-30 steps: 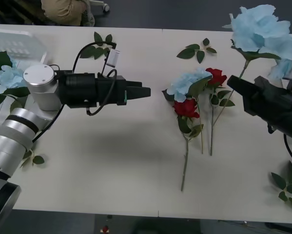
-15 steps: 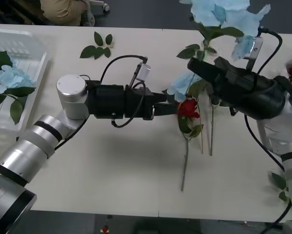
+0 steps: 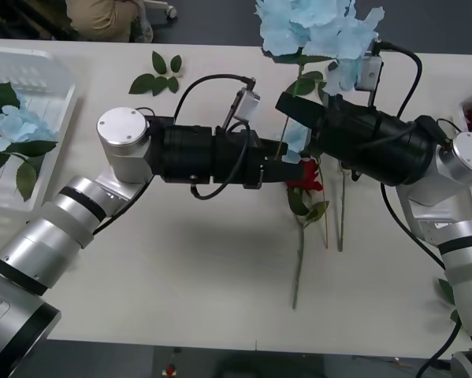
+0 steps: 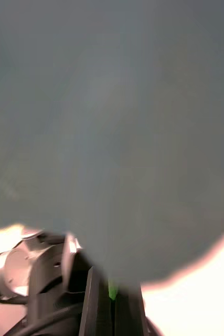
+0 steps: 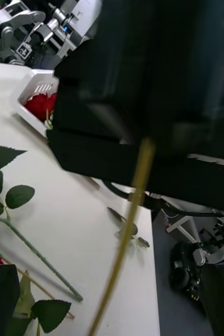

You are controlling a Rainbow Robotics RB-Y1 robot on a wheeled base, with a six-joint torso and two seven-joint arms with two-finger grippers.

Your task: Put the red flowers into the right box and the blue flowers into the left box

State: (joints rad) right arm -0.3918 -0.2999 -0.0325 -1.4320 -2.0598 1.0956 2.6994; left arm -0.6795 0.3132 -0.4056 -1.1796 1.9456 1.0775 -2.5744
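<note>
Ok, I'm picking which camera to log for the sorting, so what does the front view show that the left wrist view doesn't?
Front view adds: the left box with a boxed blue flower, and the right gripper holding the held blue flower up. Left wrist view adds: a clear look into the right box at a boxed red flower. Both: the table and the loose red flower by the left gripper.
</note>
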